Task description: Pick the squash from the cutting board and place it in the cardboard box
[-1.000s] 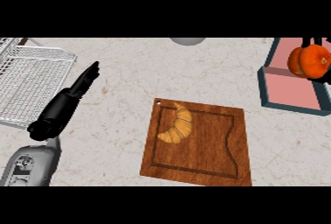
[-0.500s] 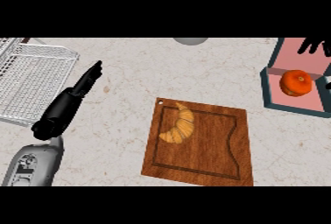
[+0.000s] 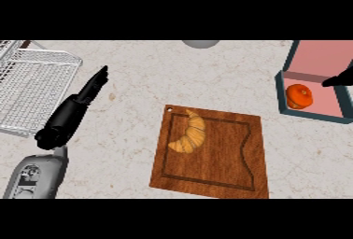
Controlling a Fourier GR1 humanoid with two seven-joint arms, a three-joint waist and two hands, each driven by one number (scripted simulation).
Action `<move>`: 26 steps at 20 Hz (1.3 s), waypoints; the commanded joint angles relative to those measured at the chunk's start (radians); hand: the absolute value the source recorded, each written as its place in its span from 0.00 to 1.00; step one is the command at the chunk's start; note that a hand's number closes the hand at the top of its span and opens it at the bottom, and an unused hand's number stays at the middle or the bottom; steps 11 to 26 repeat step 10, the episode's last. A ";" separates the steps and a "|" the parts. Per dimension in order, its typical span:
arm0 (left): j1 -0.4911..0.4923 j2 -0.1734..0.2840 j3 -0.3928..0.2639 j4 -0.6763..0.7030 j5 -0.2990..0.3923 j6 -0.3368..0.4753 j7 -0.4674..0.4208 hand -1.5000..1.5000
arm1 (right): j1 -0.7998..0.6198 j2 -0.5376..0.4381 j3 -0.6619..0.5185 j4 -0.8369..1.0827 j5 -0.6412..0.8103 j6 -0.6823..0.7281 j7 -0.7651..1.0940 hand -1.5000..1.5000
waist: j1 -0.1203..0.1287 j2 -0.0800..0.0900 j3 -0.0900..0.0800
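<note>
Orange squash [image 3: 300, 95] sits inside the cardboard box [image 3: 281, 93], just below the right robot hand [image 3: 338, 80]; its fingers' state is unclear; placement looks done.

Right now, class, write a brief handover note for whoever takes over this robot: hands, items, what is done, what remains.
Left hand: open, fingers straight, resting over the counter beside the wire rack, holding nothing.
Right hand: only a dark tip shows at the right edge over the cardboard box; its state cannot be told.
Squash: lies inside the box, free of the hand.
Cutting board: carries only a croissant.
Done: squash is in the box.
Left: draw the right hand clear.
</note>
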 commanded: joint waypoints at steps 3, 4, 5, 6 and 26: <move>-0.001 -0.002 0.003 -0.006 0.005 -0.001 0.012 0.50 | -0.072 0.012 -0.237 0.198 -0.278 0.289 0.079 0.00 | -0.007 -0.004 -0.001; -0.013 0.011 0.010 -0.008 0.011 -0.012 0.017 0.50 | -0.111 0.001 -0.258 0.228 -0.300 0.304 0.153 0.00 | 0.003 -0.002 -0.002; -0.011 0.010 0.012 -0.009 0.013 -0.011 0.016 0.50 | -0.119 -0.023 -0.295 0.255 -0.332 0.299 0.183 0.00 | 0.005 0.002 -0.001; 0.005 -0.007 -0.003 -0.011 -0.005 0.008 0.004 0.50 | -0.125 -0.055 -0.317 0.278 -0.351 0.306 0.210 0.00 | 0.008 0.006 0.000; -0.039 -0.015 -0.008 0.000 0.011 -0.009 0.025 0.50 | -0.158 -0.131 -0.370 0.320 -0.403 0.324 0.292 0.00 | 0.015 0.018 0.001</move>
